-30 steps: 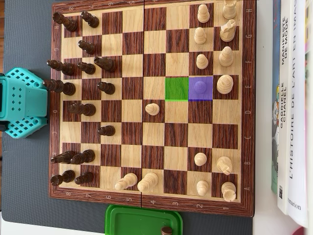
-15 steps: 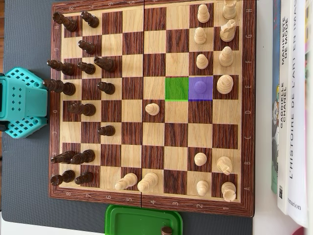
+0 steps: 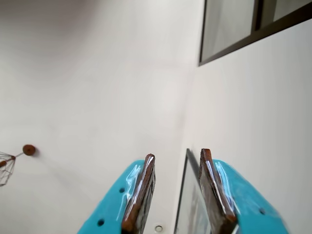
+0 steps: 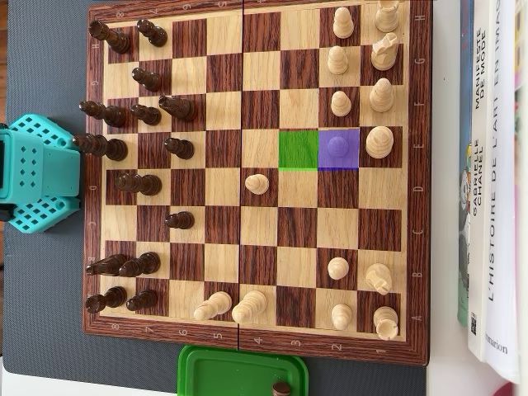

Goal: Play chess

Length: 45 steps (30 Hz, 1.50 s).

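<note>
Wood-grain squares of the chessboard (image 4: 223,169) fill the overhead view, and two of them are tinted: a purple square holds a light pawn (image 4: 337,147), and the green square (image 4: 299,149) just beside it, toward the board's middle, stands bare. The tints most likely mark the move in hand, purple for the piece to lift and green for where it goes. The dark pieces crowd the board's left edge and the light ones its right, with one light pawn (image 4: 257,183) advanced near the centre, diagonally below-left of the green square. The teal arm base (image 4: 35,173) sits off the board's left edge, clear of the pieces. In the wrist view the gripper (image 3: 174,195) points up at a pale wall or ceiling, its brown-padded fingers (image 3: 141,192) apart with nothing between them, which suggests a parked pose before reaching. A green lid (image 4: 241,371) rests below the board's bottom edge, perhaps for captured pieces.
</note>
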Available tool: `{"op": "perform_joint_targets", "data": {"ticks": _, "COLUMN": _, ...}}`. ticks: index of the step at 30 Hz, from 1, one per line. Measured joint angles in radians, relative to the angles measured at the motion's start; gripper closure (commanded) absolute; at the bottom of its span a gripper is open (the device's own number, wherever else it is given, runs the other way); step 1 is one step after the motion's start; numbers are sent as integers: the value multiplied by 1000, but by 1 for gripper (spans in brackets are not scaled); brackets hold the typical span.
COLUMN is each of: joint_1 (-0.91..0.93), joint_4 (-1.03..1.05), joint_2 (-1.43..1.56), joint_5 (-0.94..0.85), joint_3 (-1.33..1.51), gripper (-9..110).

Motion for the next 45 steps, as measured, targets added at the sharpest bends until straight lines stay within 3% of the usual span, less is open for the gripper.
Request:
{"op": "perform_joint_targets", "data": {"ticks": 19, "joint_1": 3, "joint_4": 26, "joint_2": 0, "joint_5": 0, "joint_3": 0, "gripper": 87}}
{"op": "perform_joint_targets", "data": {"ticks": 30, "joint_1": 3, "joint_4": 314, "joint_2": -2, "joint_5": 0, "joint_3": 0, "gripper": 87}}
{"op": "perform_joint_targets", "data": {"ticks": 45, "joint_1": -9, "joint_4": 985, "joint_2": -5, "joint_5": 0, "joint_3": -34, "gripper": 87}}
